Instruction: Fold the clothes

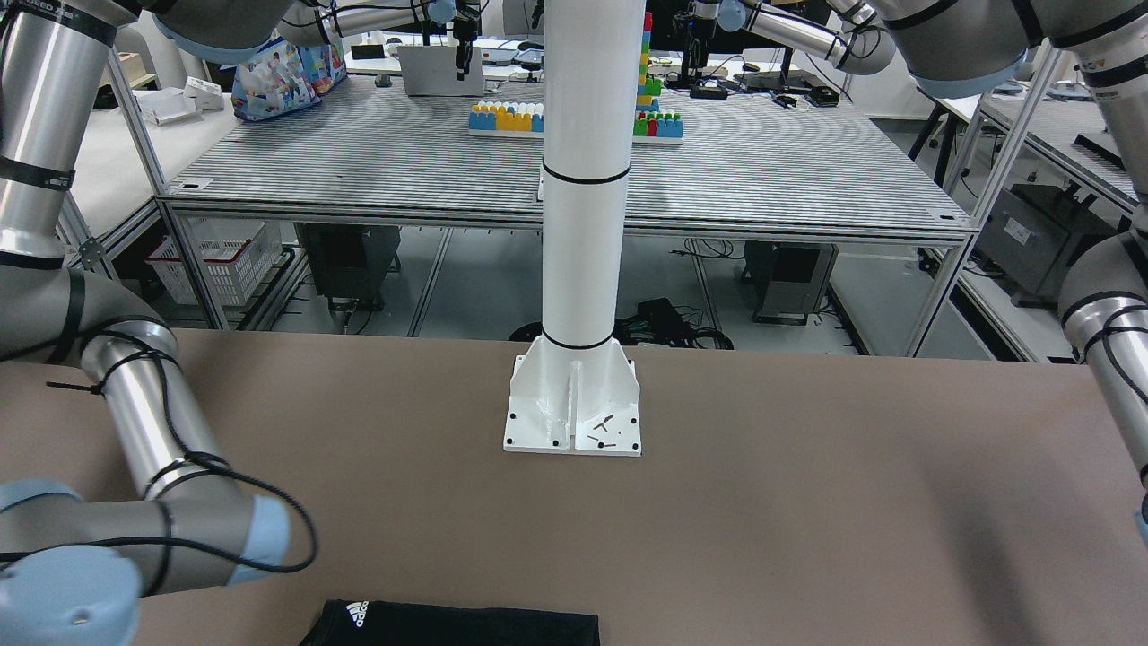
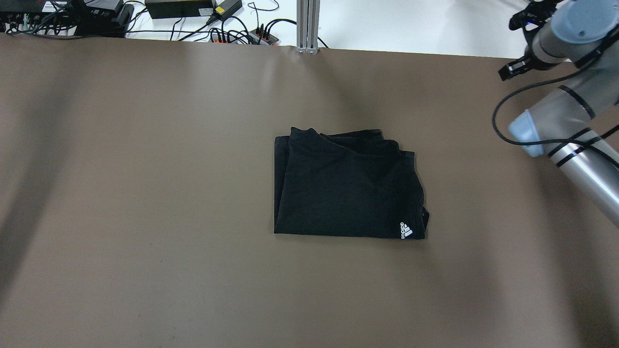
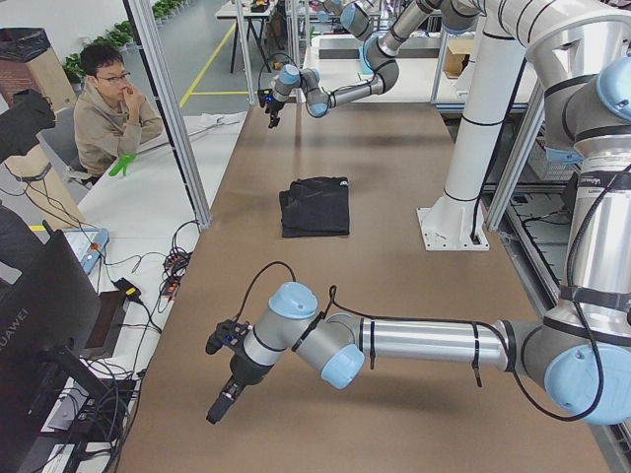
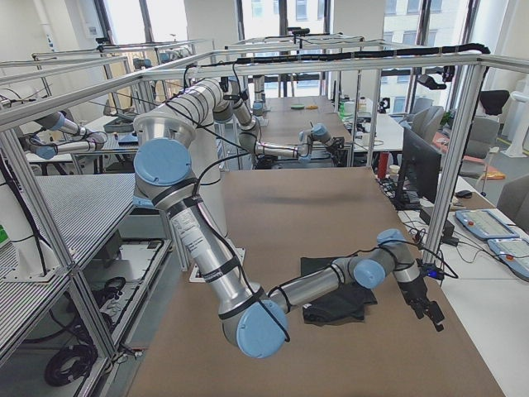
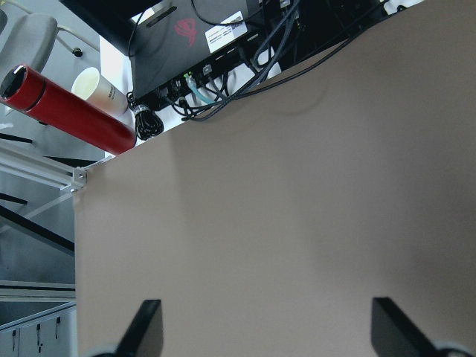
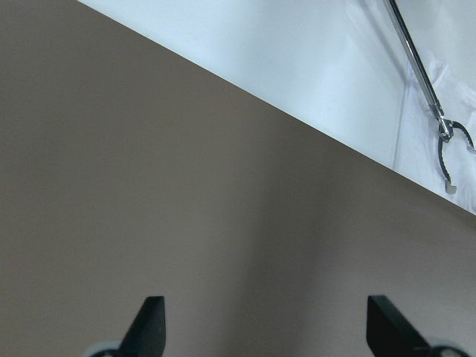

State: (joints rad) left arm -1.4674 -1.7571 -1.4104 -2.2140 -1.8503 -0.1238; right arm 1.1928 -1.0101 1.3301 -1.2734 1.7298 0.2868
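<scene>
Left tool (image 5: 269,331) and right tool (image 6: 264,327) both hang spread wide and empty over bare worktop (image 2: 145,193), well apart from the black garment (image 2: 346,188) folded mid-worktop. Looks basically done imo. If anything, gently square up its ragged far edge. The overhead view shows that edge; the wrist cams see no fabric.

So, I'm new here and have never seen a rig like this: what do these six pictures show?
Two grey robot arms, the left arm and the right arm, work at a brown table. One camera looks down from above the table, one faces the robot, two watch from the table's ends, and one sits on each wrist. A folded black fabric garment with a small white logo lies mid-table. The left gripper and right gripper are open and hold nothing.
</scene>
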